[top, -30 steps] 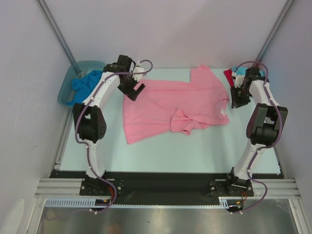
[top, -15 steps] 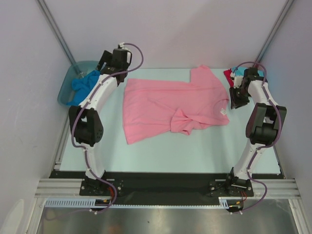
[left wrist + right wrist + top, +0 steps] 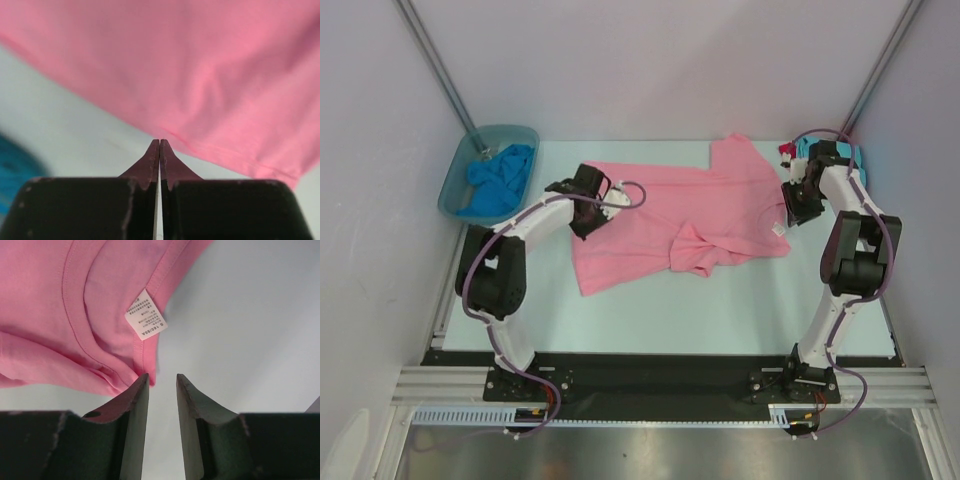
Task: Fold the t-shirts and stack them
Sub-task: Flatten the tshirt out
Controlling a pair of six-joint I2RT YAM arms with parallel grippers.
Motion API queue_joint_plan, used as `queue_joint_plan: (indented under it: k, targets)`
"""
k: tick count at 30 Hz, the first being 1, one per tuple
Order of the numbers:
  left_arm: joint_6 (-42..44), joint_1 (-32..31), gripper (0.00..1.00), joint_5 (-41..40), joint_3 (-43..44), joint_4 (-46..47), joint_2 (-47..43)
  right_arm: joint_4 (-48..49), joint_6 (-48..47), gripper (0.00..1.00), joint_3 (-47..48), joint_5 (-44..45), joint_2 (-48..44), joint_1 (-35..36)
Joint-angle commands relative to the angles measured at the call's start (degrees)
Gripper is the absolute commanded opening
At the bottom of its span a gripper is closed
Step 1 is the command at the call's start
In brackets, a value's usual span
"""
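T-shirts are my job here, and the big pink t-shirt (image 3: 660, 220) lies spread over the middle of the table (image 3: 650, 310), rumpled into a knot along its near edge. My worry starts at the left gripper (image 3: 159, 142). Its fingers are pressed tight together right at the hem, and from the wrist view I judge they have pinched air or at most a sliver of the edge, so a lift would likely leave the cloth behind. The right gripper (image 3: 162, 377) stands partly parted, holding nothing, its tips at the neckline just beside the label (image 3: 146, 315). Closing from here could catch only one layer or miss the edge. If one side grips and the other does not, I expect a skewed fold. My left arm is folded low, wrist reaching in to the shirt's left edge, while the right stands tall, wrist tipped down at the collar. Farther back, a blue tee (image 3: 500, 178) sits in the tub (image 3: 455, 190), and a red tee (image 3: 786, 151) lies in the far right corner.
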Motion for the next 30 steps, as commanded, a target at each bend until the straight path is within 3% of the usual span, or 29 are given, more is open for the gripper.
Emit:
queue_joint_plan:
  k: [1, 4, 8, 15, 30]
  targets:
    - [7.64, 0.28, 0.0, 9.97, -5.16, -3.21, -4.68, 0.6, -1.01, 0.34, -0.18, 1.56, -0.53, 0.84]
    - [12.04, 0.36, 0.0, 16.01, -8.69, -5.48, -6.09, 0.6, -1.1, 0.34, -0.09, 2.0, -0.36, 1.37]
    - [16.34, 0.36, 0.0, 21.75, -6.5, -14.78, -3.2, 0.51, -1.19, 0.34, 0.17, 2.7, -0.18, 2.16]
    - [18.72, 0.36, 0.0, 29.58, -1.14, -21.39, 0.67, 0.42, -1.54, 0.34, -0.09, 3.06, -0.44, 3.13]
    - [19.87, -0.16, 0.0, 20.89, 3.88, -24.74, 11.57, 0.25, -1.45, 0.34, 0.44, 2.27, -1.24, 3.48]
